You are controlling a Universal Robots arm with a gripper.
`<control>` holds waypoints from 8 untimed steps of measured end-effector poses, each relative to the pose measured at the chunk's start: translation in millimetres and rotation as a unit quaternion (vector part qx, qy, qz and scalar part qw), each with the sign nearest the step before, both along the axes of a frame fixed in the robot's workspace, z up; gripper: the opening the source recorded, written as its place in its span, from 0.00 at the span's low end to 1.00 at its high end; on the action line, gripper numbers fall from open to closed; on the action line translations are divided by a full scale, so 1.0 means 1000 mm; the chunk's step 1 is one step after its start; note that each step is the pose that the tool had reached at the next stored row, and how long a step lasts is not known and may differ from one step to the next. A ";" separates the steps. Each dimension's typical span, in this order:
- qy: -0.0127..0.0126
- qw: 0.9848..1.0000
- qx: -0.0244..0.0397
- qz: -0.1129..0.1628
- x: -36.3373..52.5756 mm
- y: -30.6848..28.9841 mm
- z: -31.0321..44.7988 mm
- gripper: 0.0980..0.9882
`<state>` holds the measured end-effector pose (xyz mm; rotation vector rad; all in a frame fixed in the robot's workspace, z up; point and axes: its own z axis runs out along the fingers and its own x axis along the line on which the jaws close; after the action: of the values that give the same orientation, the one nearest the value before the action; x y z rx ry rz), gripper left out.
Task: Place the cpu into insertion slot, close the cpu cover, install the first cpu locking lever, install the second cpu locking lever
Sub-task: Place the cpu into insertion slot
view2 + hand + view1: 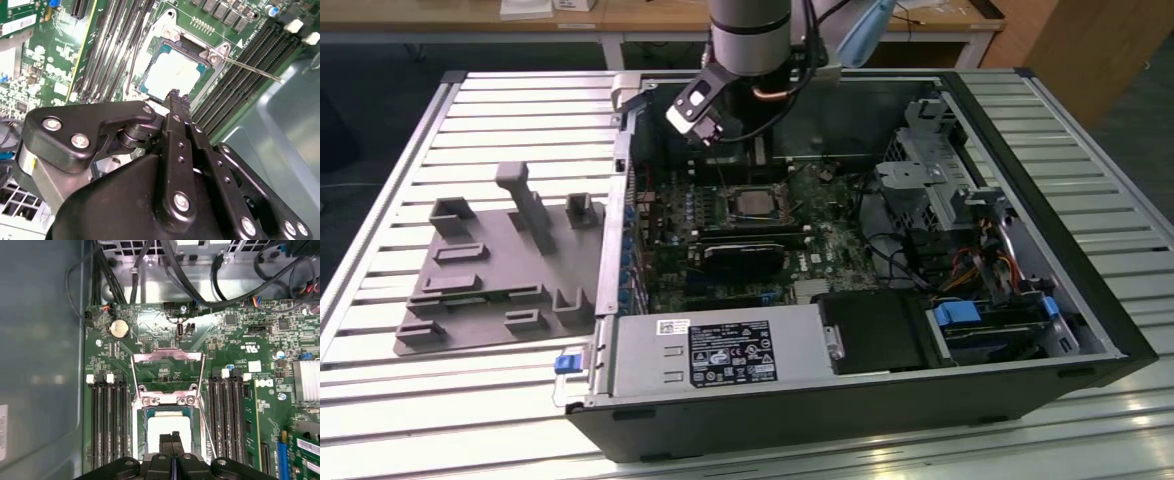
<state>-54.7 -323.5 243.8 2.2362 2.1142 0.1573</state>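
The cpu (167, 426) (172, 74), a pale silvery square, lies seated in the insertion slot (141, 415) on the green board. The cpu cover (167, 358), a thin silvery frame with a window, stands flipped back off the slot, with board showing through it. One thin locking lever (250, 67) sticks out sideways from the socket corner, and another lever (134, 385) runs along the cover's side. My gripper (173, 436) (175, 95) hovers just over the chip's edge, shut with nothing between its black fingers. In the exterior view the arm (747, 50) reaches into the open computer case above the socket (750, 200).
Long black memory slots (107, 420) (227, 420) flank the socket on both sides. A black block (740, 255) sits just in front of the socket. Cables (165, 270) hang along the case's inner wall. A grey fixture plate (494, 270) lies outside the case on the exterior view's left.
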 end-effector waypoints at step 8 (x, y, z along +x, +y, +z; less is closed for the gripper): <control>0.000 1.000 0.000 0.000 0.0000 0.0000 0.0152 0.01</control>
<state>-54.7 -323.5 259.0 2.2359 2.1138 0.1584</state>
